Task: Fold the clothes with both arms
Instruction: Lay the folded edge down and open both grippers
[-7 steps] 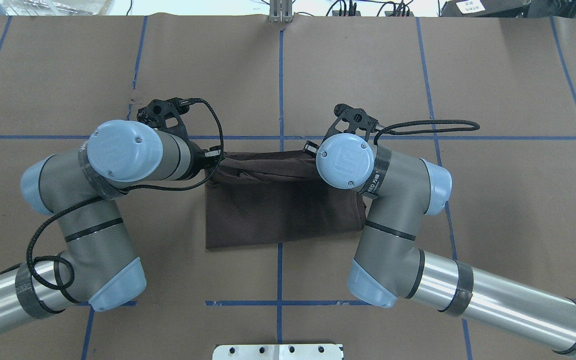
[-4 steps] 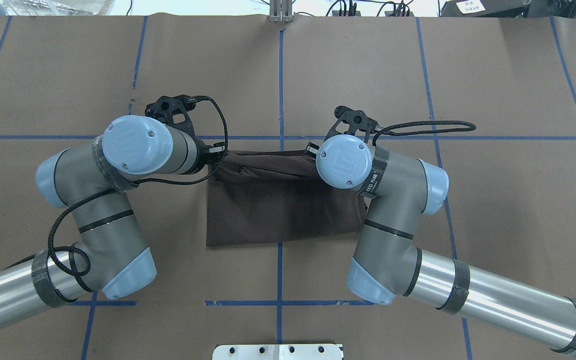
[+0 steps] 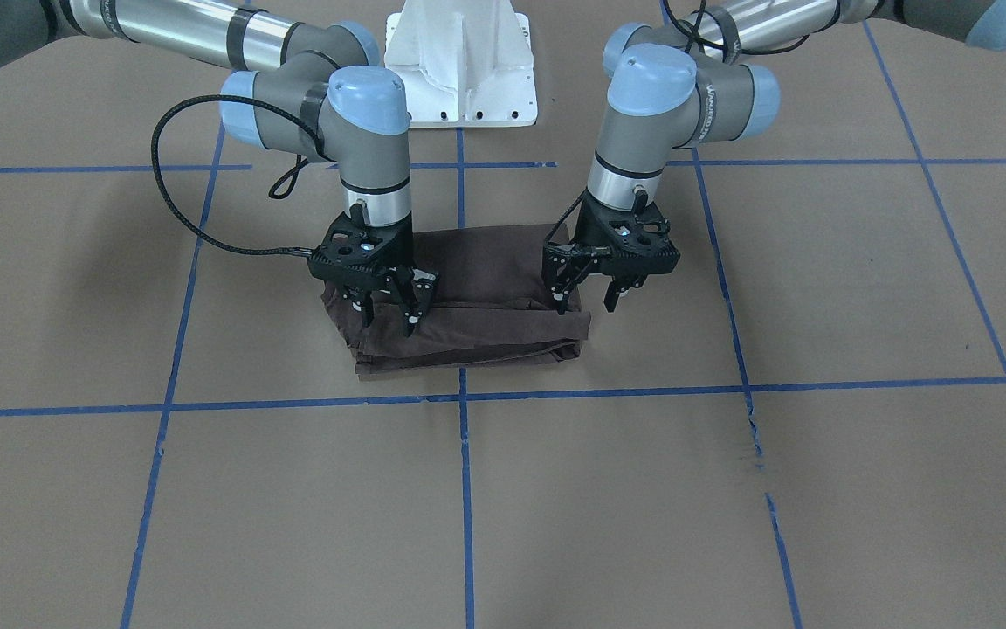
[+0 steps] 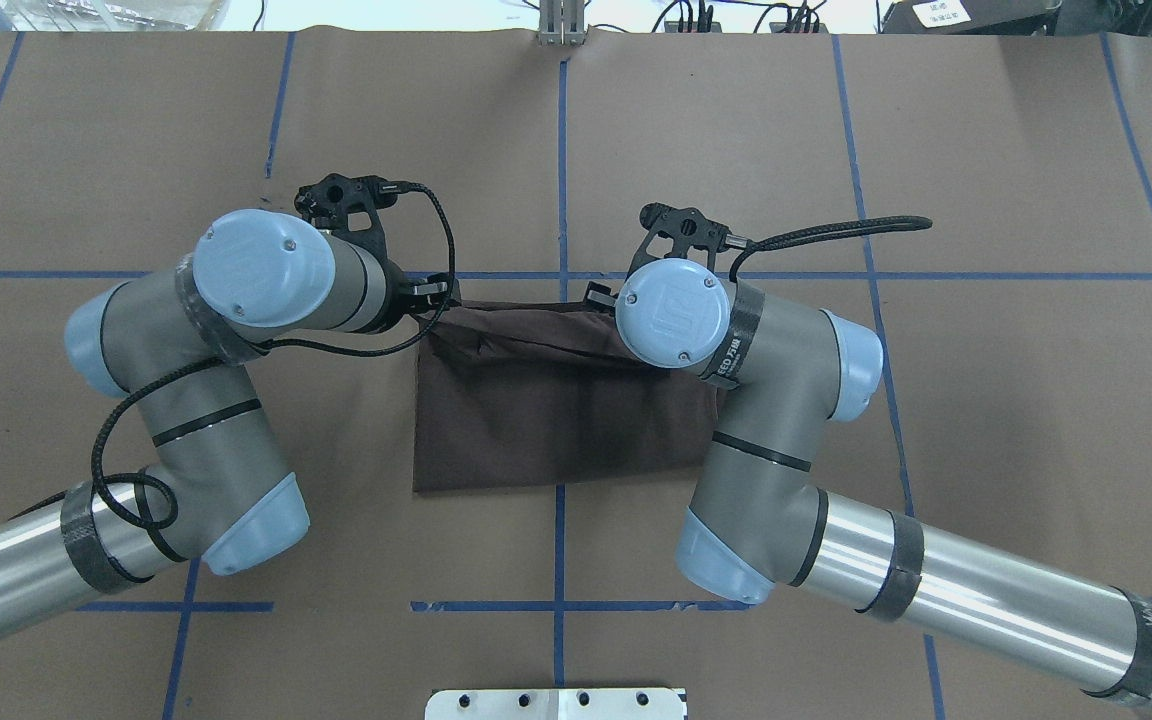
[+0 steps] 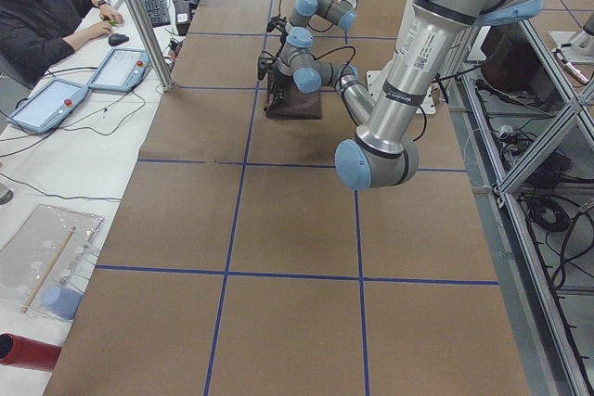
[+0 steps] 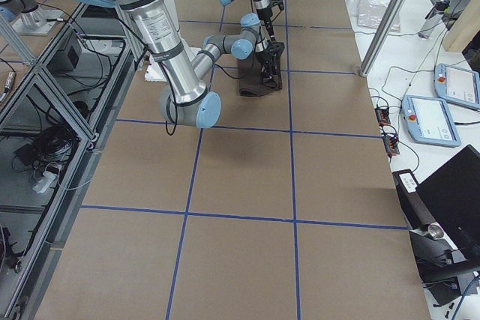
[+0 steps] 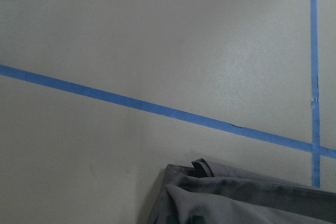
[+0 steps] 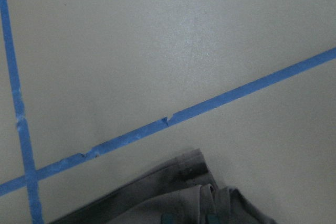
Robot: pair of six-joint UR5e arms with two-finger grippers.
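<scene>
Either side of the white base block (image 3: 461,79), left arm (image 4: 198,420) and right arm (image 4: 766,440) — silver-grey tubes, light blue screw-studded joint caps (image 4: 671,320), black bands — carry braided black cables (image 3: 154,153).

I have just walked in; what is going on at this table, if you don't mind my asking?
Two robot arms are folding a dark brown T-shirt. It lies as a compact folded stack on the paper-covered table. The left gripper and the right gripper hang over the two ends of the shirt's edge farthest from the robot. Their fingers look spread, apparently not clamping the cloth. A person sits at a desk beside the table.
</scene>
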